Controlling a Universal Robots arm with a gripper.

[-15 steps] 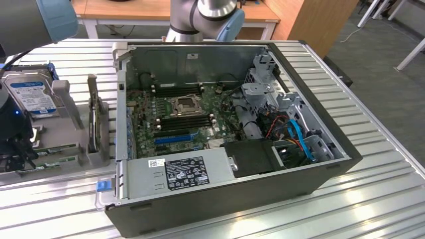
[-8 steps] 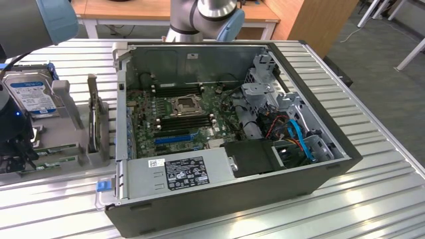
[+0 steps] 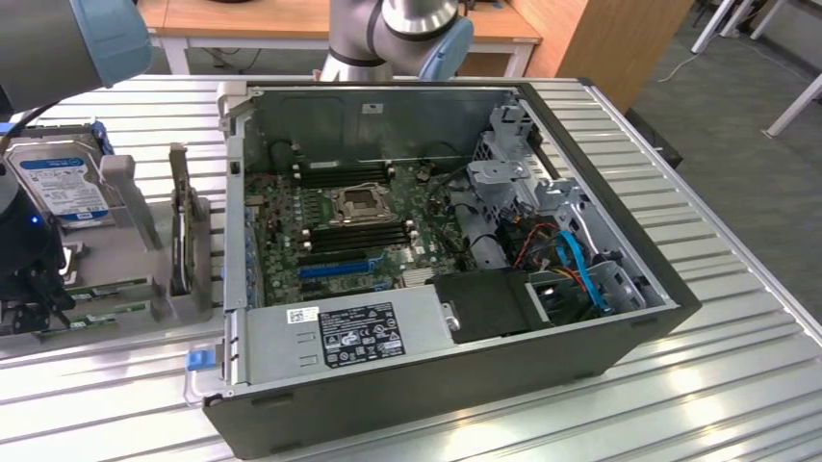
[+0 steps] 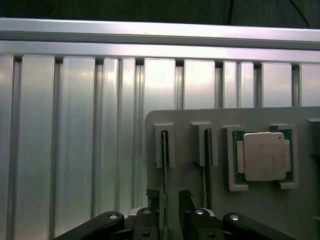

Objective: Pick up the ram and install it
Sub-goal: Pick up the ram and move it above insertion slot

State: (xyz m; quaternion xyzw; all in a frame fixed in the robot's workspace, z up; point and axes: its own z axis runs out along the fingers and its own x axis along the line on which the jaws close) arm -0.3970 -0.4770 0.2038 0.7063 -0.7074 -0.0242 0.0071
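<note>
**A:** Where is the ram at this moment?

**B:** It stands on its long edge in a slotted post of the grey fixture, which lies on the ribbed aluminium table. From the wrist view the ram reads as a thin line running out of its post. A second stick stands in the neighbouring post, and a processor lies flat in a pocket beyond that.

**A:** And the gripper?

**B:** The gripper has its jaws apart, one finger on each side of the ram. It straddles the stick, and as far as I can judge there is a sliver of gap at both faces, so nothing is clamped.

**A:** Why keep the stick on edge?

**B:** My reading is that upright it offers both flat faces to a pincer coming from above, and it already has the attitude a slot would want. Lying flat, it would leave the fingers nothing to get under.

**A:** And the computer?

**B:** In the exterior view the computer case lies on its side with the panel off, right beside the fixture, toward the exterior view's right. That turns the motherboard face up, so its long black memory slots are open from above. A hard drive leans in the same fixture.

**A:** How far along is it?

**B:** Early, I'd say — the ram is not yet lifted from its post.
</note>
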